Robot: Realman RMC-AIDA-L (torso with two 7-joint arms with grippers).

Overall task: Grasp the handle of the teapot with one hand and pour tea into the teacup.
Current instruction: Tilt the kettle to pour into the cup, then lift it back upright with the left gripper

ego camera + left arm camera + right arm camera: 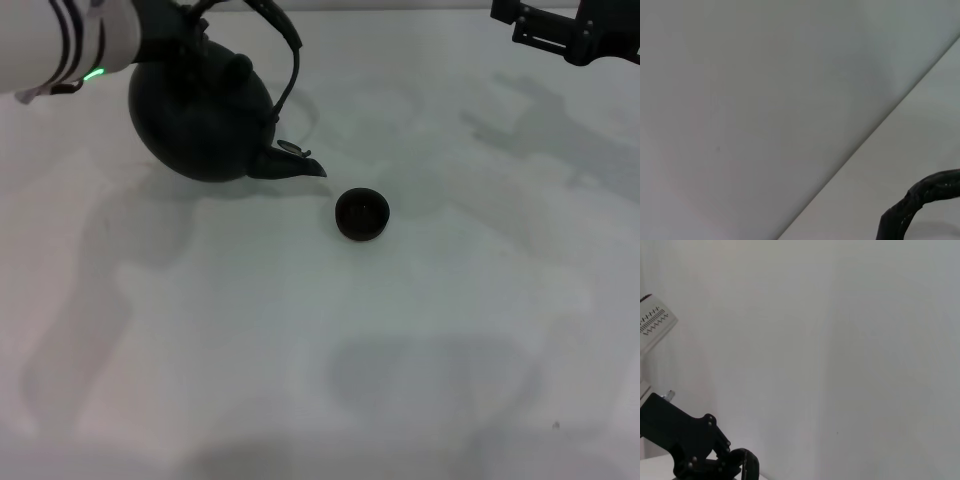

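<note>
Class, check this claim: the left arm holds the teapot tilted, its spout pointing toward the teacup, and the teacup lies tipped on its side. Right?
Not quite. The head view shows the teacup standing upright, open mouth up. The rest holds: the teapot is tilted, spout toward the cup.

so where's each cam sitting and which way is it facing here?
Head: on the head, looking forward and down at the table, teapot and cup; left arm top left, right gripper top right.
Left wrist: on the left arm, facing wall and table; only a bit of handle shows.
Right wrist: faces across to the left gripper.
Shared: handle in head and left wrist.
</note>
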